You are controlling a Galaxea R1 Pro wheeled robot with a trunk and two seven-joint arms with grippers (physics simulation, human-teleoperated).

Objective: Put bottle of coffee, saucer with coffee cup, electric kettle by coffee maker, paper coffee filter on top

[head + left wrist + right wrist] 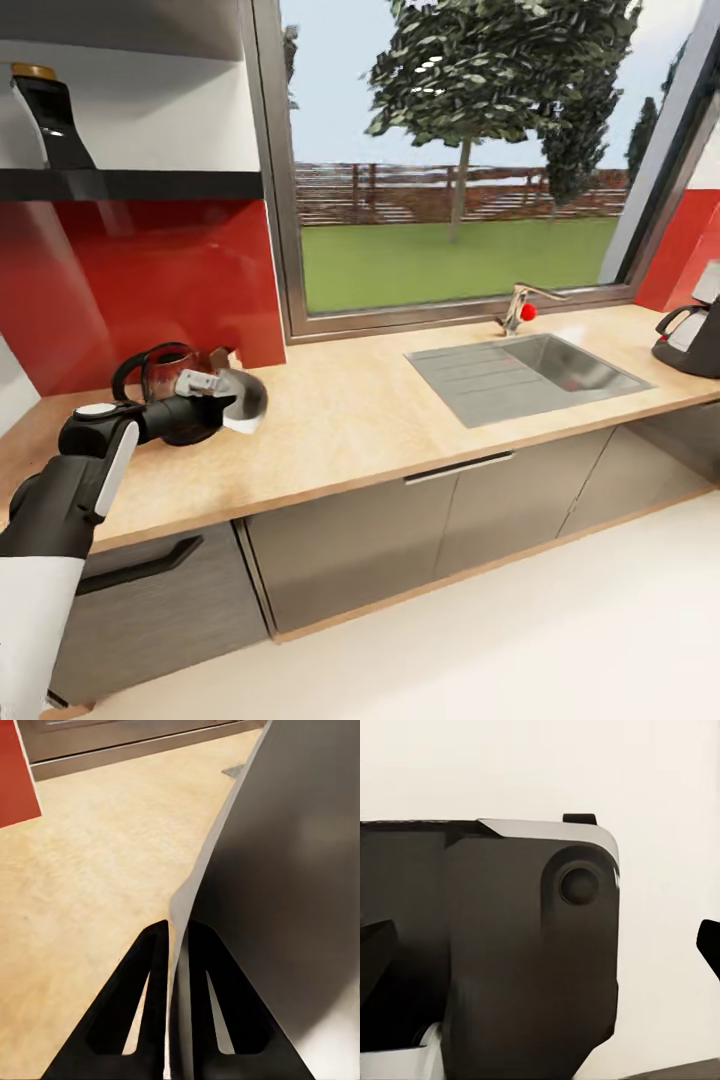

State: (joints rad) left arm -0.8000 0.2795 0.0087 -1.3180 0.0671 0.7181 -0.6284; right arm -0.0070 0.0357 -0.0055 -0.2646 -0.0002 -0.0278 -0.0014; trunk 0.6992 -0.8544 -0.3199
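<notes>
While the saucer (246,401) (285,870) hangs on edge just above the kitchen countertop (380,410) (90,885), the left gripper (226,392) (176,926) pinches its rim, arm stretched forward and level. Close behind stands the electric kettle (165,385), by the red backsplash (140,280). Farther right lie the sink (525,372) and tap (518,308). The right gripper's fingers (709,945) look spread.
</notes>
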